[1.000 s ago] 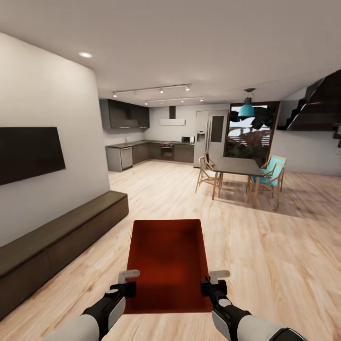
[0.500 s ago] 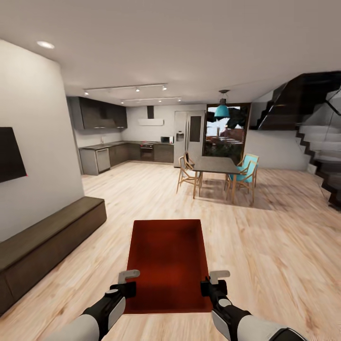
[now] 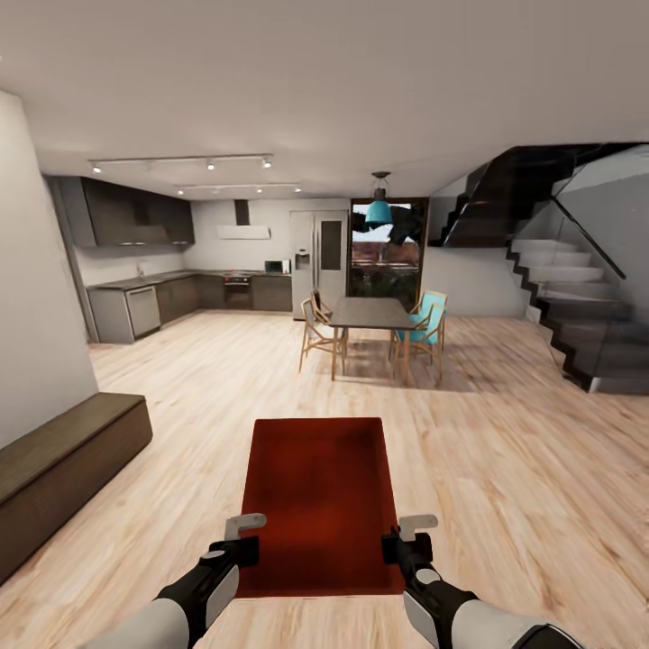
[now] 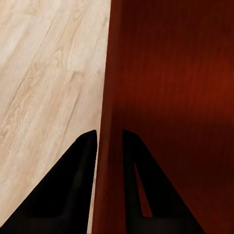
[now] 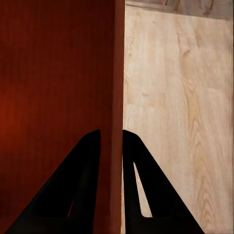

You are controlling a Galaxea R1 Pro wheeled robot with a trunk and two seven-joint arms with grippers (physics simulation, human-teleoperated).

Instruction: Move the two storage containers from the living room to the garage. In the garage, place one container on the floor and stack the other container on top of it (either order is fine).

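Observation:
One red-orange open-top storage container (image 3: 320, 500) hangs in front of me above the living room's light wood-plank floor (image 3: 505, 487). My left gripper (image 3: 242, 538) is shut on its left wall near the close corner, and my right gripper (image 3: 404, 537) is shut on its right wall. In the left wrist view the two dark fingers (image 4: 73, 190) straddle the container wall (image 4: 109, 146). The right wrist view has that gripper's fingers (image 5: 141, 190) pinching the other wall (image 5: 117, 122). The bin looks empty inside.
A dark brown low bench (image 3: 63, 469) runs along the left wall. Ahead stand a dining table (image 3: 365, 315) with wooden chairs and a teal chair (image 3: 428, 320), a dark kitchen (image 3: 153, 288) at back left, and a staircase (image 3: 577, 315) at right.
The camera has turned to the right: the bench and kitchen slid left, the wall TV left the picture, the staircase came in. Container and both grippers keep their places relative to me.

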